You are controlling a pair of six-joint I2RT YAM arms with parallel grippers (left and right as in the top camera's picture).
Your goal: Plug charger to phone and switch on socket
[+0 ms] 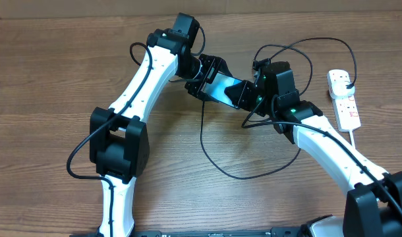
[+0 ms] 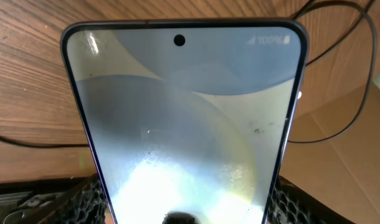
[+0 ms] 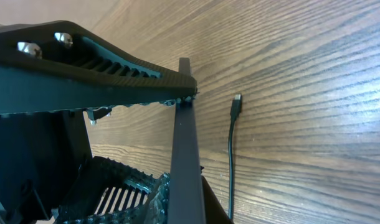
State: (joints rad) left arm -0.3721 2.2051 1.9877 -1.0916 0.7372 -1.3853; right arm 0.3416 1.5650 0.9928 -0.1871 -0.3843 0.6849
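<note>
My left gripper (image 1: 207, 80) is shut tight on the phone (image 1: 229, 89) and holds it up off the table (image 1: 56, 66), near the middle and toward the far side. In the left wrist view the phone fills almost the whole picture. Its screen is lit pale blue and white, with a little black dot at the top and "100%" in the corner. The bumpy black pads (image 2: 90, 199) press on its two long sides at the bottom. My right gripper (image 1: 256, 93) is right at the other end of the phone. Its jaws are nearly shut. In the right wrist view I see the phone from the side, like a thin dark bar, and my top finger (image 3: 103, 56) touches that bar with its end. The bar stands across the finger ends, and I cannot tell if they push on it. The charger (image 1: 211, 148) is a thin black wire lying in big loops on the table, under and around both grippers. Its tip (image 3: 237, 101) lies flat on the wood just beside the phone's edge, apart from it and from my fingers. The socket (image 1: 344, 102) is white and lies at the right side of the table, well apart from the phone. The black wire runs up to its far end.
</note>
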